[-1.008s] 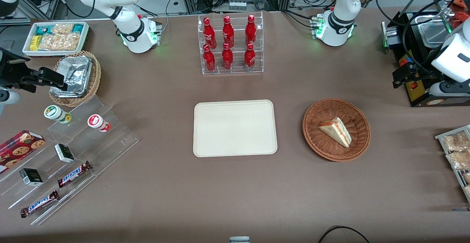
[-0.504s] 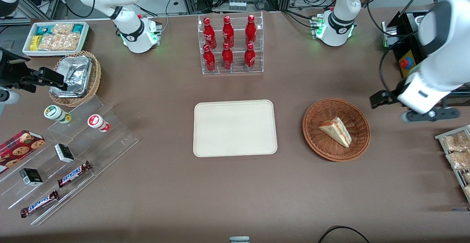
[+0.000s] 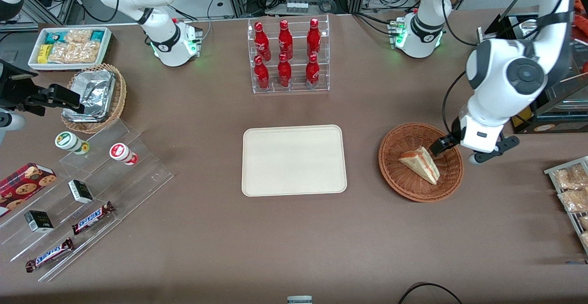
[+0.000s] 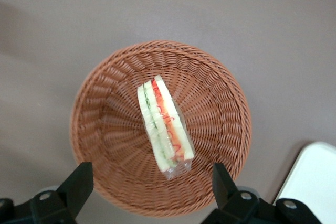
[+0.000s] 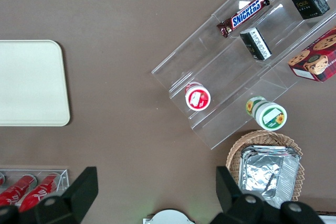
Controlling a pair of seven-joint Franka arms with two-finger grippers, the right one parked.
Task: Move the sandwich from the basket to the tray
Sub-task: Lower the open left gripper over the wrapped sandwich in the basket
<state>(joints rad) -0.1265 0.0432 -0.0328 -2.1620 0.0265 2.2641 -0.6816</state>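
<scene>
The sandwich (image 3: 420, 164), a white-bread wedge with red and green filling in clear wrap, lies in the reddish-brown wicker basket (image 3: 404, 184). The cream tray (image 3: 294, 160) lies flat beside the basket, toward the parked arm's end, with nothing on it. My left gripper (image 3: 468, 153) hangs above the basket's rim on the working arm's side, open, with nothing held. In the left wrist view the sandwich (image 4: 164, 127) sits mid-basket (image 4: 105, 108), the gripper (image 4: 151, 184) is over the rim with its black fingers (image 4: 79, 182) wide apart, and a tray corner (image 4: 315, 182) shows.
A clear rack of red bottles (image 3: 289, 56) stands farther from the camera than the tray. A black machine (image 3: 551, 106) and a rack of snack packets (image 3: 572, 194) are at the working arm's end. Acrylic steps with snacks (image 3: 92, 189) and a foil-filled basket (image 3: 94, 97) are at the parked arm's end.
The left arm has swung in from the working arm's end of the table. Its gripper now hangs over the basket's rim. Sandwich, basket and tray have not moved.
</scene>
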